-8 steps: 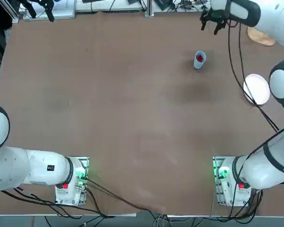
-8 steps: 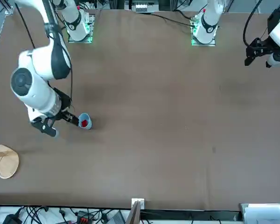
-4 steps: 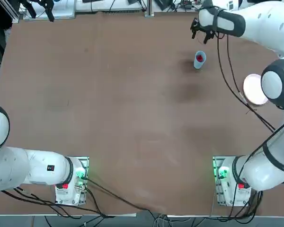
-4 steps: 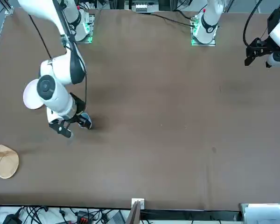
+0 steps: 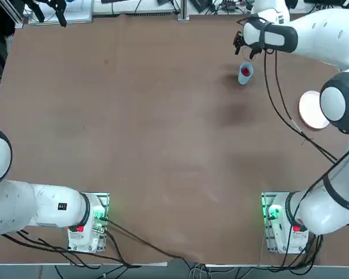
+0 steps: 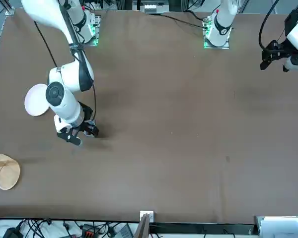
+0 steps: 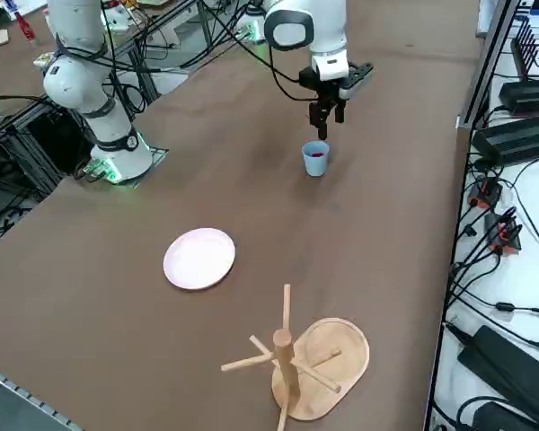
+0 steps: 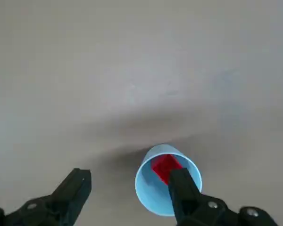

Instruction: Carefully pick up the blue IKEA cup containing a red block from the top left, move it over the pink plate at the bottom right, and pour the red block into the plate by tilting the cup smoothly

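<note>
The brown table (image 5: 163, 133) lies mostly bare, with wide free room toward the near edge. The pink plate (image 5: 313, 109) sits near the right edge, the wooden peg stand (image 7: 298, 357) further along it. The right gripper (image 7: 327, 111) hangs spread open, empty, just above the upright blue cup (image 5: 245, 73); the red block (image 8: 163, 167) lies inside

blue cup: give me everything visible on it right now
The blue IKEA cup is a small light-blue tumbler, plastic by its look, with a round rim and a slight taper. It stands upright on the brown table, with the red block inside. The right gripper, open, hangs above it and off to one side; one finger overlaps the rim in the wrist view, but contact isn't shown. The pink plate lies well apart.
</note>
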Controlling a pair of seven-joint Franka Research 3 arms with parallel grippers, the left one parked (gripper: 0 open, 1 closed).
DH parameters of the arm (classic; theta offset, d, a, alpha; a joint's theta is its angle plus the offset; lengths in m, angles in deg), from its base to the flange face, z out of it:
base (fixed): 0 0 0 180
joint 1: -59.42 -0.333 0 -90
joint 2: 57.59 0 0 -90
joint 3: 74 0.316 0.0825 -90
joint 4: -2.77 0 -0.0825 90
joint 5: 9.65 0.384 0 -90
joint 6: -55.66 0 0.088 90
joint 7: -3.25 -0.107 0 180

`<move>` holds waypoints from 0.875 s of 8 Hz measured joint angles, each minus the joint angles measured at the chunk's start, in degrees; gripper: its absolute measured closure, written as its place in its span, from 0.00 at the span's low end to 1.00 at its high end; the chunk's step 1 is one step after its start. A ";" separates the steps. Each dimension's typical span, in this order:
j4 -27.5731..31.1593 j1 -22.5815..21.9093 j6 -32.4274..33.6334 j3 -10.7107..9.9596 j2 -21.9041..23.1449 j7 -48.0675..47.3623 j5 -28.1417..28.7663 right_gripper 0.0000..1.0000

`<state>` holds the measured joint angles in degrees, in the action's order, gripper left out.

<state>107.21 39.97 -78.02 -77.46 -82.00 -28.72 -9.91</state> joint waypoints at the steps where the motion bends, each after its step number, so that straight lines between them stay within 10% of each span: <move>1: 0.75 -0.15 -0.93 0.01 0.00 0.72 0.00 0.00; 7: 3.15 -0.48 -1.60 0.18 0.00 6.24 -0.13 0.00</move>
<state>110.37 39.49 -79.62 -77.28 -82.01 -22.48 -10.03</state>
